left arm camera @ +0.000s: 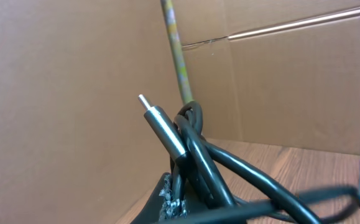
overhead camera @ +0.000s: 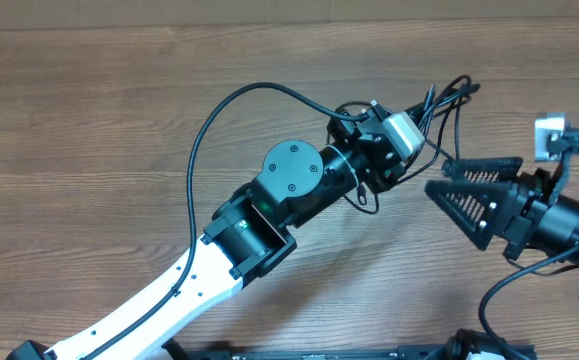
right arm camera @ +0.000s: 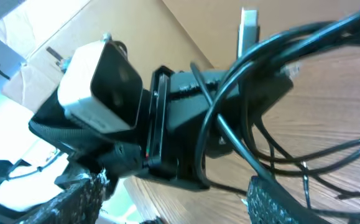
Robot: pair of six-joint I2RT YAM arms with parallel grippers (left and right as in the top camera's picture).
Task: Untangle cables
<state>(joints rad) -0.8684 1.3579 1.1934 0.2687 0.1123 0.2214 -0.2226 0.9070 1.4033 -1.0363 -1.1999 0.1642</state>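
Left gripper (left arm camera: 178,208), mostly cut off at the frame's edge, clamps the cables (left arm camera: 198,155). Right gripper (overhead camera: 436,177) stands wide nearby.

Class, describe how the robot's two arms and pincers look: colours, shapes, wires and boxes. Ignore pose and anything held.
The left arm has a white link, black joint housings and a round grey cap; a thin black wire loops to a grey camera box. The right arm is black, with its own grey box. The right pincer has black triangular latticed fingers.
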